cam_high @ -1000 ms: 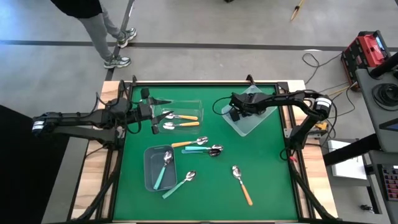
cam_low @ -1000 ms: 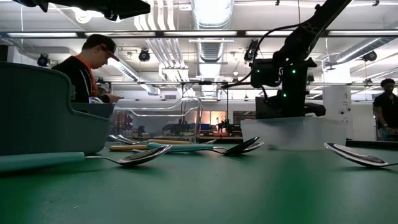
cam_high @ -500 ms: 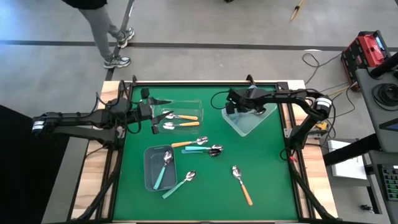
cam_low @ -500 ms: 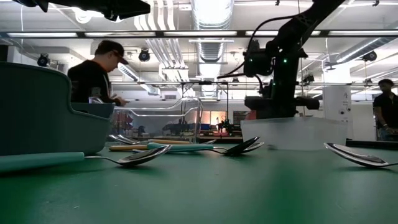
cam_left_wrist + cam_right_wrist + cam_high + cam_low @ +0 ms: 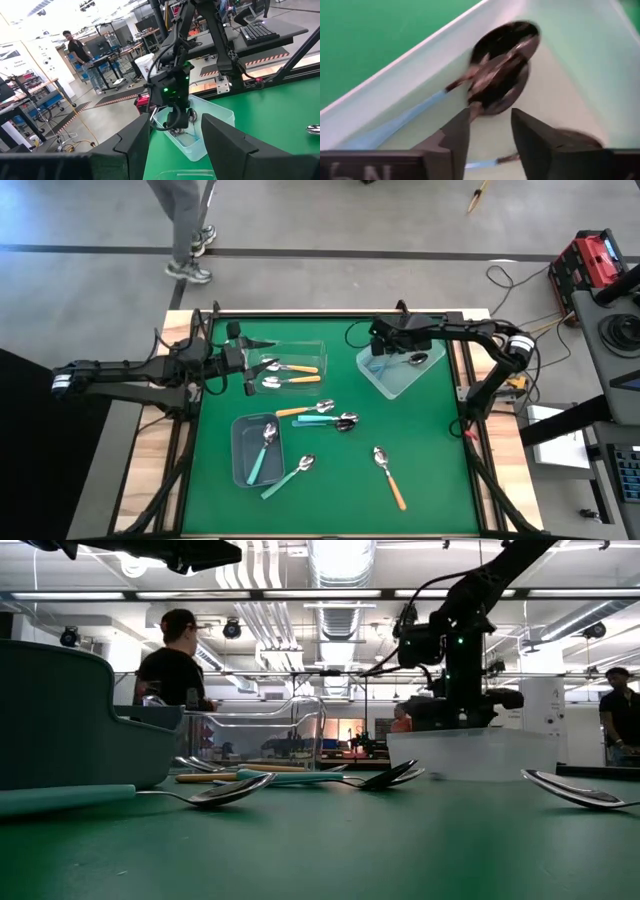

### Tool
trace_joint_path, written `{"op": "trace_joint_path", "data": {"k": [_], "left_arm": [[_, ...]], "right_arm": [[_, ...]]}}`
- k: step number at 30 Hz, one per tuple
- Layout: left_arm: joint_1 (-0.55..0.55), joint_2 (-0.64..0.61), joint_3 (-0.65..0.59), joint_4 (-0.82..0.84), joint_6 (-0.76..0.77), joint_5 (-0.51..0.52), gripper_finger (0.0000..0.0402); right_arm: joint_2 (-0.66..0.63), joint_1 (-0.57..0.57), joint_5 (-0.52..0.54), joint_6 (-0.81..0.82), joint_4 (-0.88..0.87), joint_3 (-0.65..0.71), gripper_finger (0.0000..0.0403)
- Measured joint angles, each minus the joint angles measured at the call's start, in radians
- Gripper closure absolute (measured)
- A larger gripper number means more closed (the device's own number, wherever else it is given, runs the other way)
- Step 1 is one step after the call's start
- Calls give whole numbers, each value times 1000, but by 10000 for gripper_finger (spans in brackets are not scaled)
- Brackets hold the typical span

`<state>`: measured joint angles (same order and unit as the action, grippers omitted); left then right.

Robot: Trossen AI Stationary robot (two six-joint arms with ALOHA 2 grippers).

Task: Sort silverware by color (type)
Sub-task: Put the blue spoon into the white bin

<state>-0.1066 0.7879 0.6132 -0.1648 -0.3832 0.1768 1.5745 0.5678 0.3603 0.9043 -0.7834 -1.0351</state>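
The work surface is a green mat (image 5: pixel 330 480) on a wood-edged table (image 5: pixel 150 480). At the left, the left gripper (image 5: pixel 248 363) waits at the near end of a clear bin (image 5: pixel 300 345), fingers apart and holding nothing. Two orange-handled spoons (image 5: pixel 290 374) lie in that bin. Toward the front, a grey bin (image 5: pixel 240 450) holds one teal-handled spoon (image 5: pixel 264 455), and a second teal spoon (image 5: pixel 290 476) lies on the mat just beside it. At centre, three spoons (image 5: pixel 322 417) lie close together on the mat (one orange, one teal, one darker). A single orange spoon (image 5: pixel 390 477) lies apart, further right.

At the right, the right gripper (image 5: pixel 383 352) hangs over a pale tray (image 5: pixel 400 385) set at an angle. Its fingers (image 5: pixel 455 135) stand apart, and a blue-handled spoon (image 5: pixel 495 65) lies in the tray directly below, not gripped.

Beyond the table is a grey floor (image 5: pixel 330 270) with a dark line; a person's legs (image 5: pixel 185 225) show there. The low view shows a workshop ceiling with strip lights (image 5: pixel 340 560).
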Motion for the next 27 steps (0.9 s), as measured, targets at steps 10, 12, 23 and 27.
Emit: {"op": "trace_joint_path", "data": {"k": [10,12,23,27], "left_arm": [[0,0,0,1,0,0,239],[0,0,0,2,0,0,239],[0,0,0,2,-1,0,239],[0,0,0,2,-1,0,239]], "right_arm": [[0,122,-43,-150,11,8,220],[0,129,-50,-180,11,8,222],[0,185,-175,-400,67,25,223],[0,203,-177,-407,66,25,223]]}}
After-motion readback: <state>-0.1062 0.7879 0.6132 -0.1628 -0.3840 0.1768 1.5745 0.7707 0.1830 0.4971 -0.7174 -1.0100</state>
